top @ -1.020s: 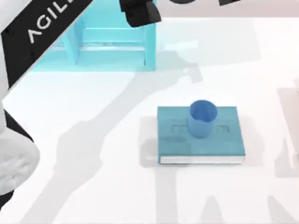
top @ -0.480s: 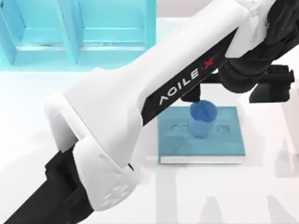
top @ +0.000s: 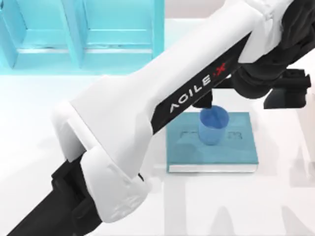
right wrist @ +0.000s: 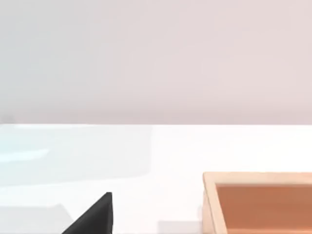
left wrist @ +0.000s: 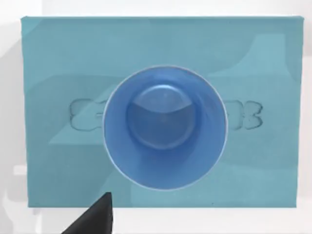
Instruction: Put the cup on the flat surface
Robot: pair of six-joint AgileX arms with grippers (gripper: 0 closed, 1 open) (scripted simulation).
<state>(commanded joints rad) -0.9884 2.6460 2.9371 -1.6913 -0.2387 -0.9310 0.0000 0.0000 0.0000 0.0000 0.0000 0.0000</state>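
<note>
1. Now the cup (top: pixel 213 126) stands upright on the teal book (top: pixel 231 152), near the middle of the cover; seen from the left wrist view, its open mouth (left wrist: pixel 165 127) faces the camera and covers part of the embossed marks on the book (left wrist: pixel 58 73).
2. The book lies flat on the white tabletop (top: pixel 275 201), to the right of the middle in the top view.
3. My left arm (top: pixel 147 113) reaches across the tabletop from the lower left, and its left gripper (top: pixel 209 104) hangs high above the rim of the cup, at the far side of it.
4. Whether the left fingers (left wrist: pixel 95 217) are released or clenched, I cannot tell; one dark fingertip shows beside the cup, apart from it.
5. A light-blue shelf unit (top: pixel 83 29) stands at the far left of the tabletop.
6. The right gripper is parked away from the book; one dark fingertip (right wrist: pixel 95 217) shows in the right wrist view, near an orange-brown tray (right wrist: pixel 258 202).
</note>
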